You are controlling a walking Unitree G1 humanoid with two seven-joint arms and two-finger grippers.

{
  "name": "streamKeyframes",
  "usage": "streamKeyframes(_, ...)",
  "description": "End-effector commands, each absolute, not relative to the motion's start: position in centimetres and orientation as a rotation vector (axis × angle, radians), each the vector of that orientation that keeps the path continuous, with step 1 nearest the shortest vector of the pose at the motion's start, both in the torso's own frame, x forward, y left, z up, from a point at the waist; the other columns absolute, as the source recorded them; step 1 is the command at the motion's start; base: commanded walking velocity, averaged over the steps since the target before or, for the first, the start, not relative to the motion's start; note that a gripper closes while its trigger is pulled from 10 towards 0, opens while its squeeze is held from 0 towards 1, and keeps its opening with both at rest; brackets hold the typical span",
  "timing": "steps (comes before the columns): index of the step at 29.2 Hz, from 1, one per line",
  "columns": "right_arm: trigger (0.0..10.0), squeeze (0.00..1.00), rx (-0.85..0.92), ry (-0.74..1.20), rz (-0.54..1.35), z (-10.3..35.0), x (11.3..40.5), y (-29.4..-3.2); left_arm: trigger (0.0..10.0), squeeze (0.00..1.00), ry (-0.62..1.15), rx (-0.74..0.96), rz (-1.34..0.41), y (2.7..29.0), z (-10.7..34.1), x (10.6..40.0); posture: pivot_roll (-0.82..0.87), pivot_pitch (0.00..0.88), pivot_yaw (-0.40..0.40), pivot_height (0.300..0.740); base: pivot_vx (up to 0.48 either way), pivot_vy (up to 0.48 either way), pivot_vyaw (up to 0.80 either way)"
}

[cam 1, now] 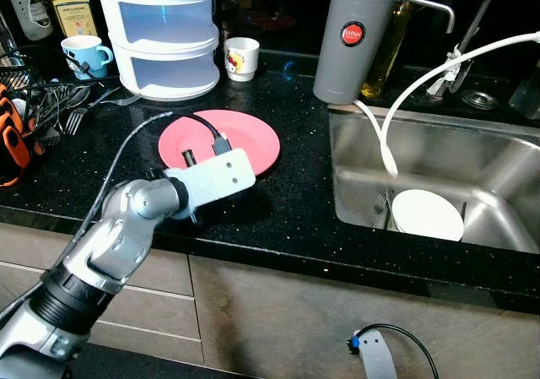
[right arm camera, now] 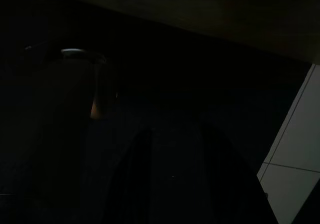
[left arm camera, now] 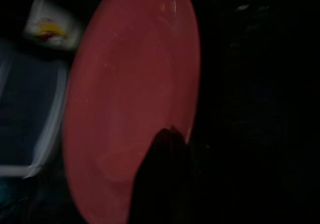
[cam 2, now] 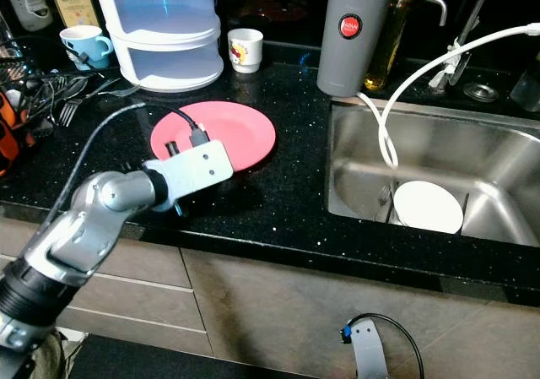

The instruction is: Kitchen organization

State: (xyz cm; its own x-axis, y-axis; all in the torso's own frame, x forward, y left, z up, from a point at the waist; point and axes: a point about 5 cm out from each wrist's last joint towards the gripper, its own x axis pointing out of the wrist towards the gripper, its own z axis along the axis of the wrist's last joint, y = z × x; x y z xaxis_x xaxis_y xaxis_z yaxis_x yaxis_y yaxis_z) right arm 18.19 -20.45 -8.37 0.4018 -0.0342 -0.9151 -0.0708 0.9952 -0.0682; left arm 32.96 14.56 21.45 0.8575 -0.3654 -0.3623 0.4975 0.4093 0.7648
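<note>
- My right arm (cam 1: 377, 358) hangs idle below the tabletop edge, in front of the cabinet doors; its wrist view is too dark for me to tell how the right gripper (right arm camera: 172, 184) is set.
- My left arm (cam 1: 126, 227) reaches over the near edge of the black speckled tabletop (cam 1: 287, 210), its wrist housing just over the near rim of the pink plate (cam 1: 245, 138).
- Left gripper (left arm camera: 165, 179): one dark finger lies across the plate's near rim in the wrist view; it is clenched on the rim.
- The pink plate is held by its near rim in my left gripper, tilted a little off the tabletop, left of the steel sink (cam 1: 506, 176).
- A white plate (cam 1: 427, 215) rests in the sink basin, a white hose (cam 1: 396, 100) curving in above it.
- Farther back: a stacked white container (cam 1: 164, 37), a small white cup (cam 1: 241, 58) just to its right, a blue mug (cam 1: 84, 56) to its left, a grey canister (cam 1: 354, 37) at the sink's far left corner.
- Forks (cam 1: 76, 117) lie at the far left.
</note>
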Motion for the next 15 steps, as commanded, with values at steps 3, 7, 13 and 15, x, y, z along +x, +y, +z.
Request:
streamKeyframes(3, 10.0, 0.0, -0.112, 1.161, 0.02, -8.4, 18.1, -20.8, 0.0, 0.0, 0.245, 1.059, -0.513, 16.0, 19.9, 33.0, 0.06, 0.061, -0.049, 0.74, 0.0, 0.0, 0.0)
streamKeyframes(7, 10.0, 0.0, -0.115, 1.161, 0.024, -8.4, 18.1, -20.8, 0.0, 0.0, 0.249, 1.068, -0.502, 16.1, 20.0, 32.9, 0.07, 0.063, -0.052, 0.74, 0.0, 0.0, 0.0)
streamKeyframes(13, 10.0, 0.0, -0.116, 1.161, 0.026, -8.4, 18.1, -20.8, 0.0, 0.0, 0.172, 1.045, -0.477, 15.6, 20.9, 33.3, 0.07, 0.062, -0.05, 0.74, 0.0, 0.0, 0.0)
streamKeyframes(15, 10.0, 0.0, -0.116, 1.16, 0.026, -8.3, 18.1, -20.7, 0.0, 0.0, 0.032, 0.956, -0.439, 14.7, 23.1, 33.7, 0.06, 0.063, -0.049, 0.74, 0.0, 0.0, 0.0)
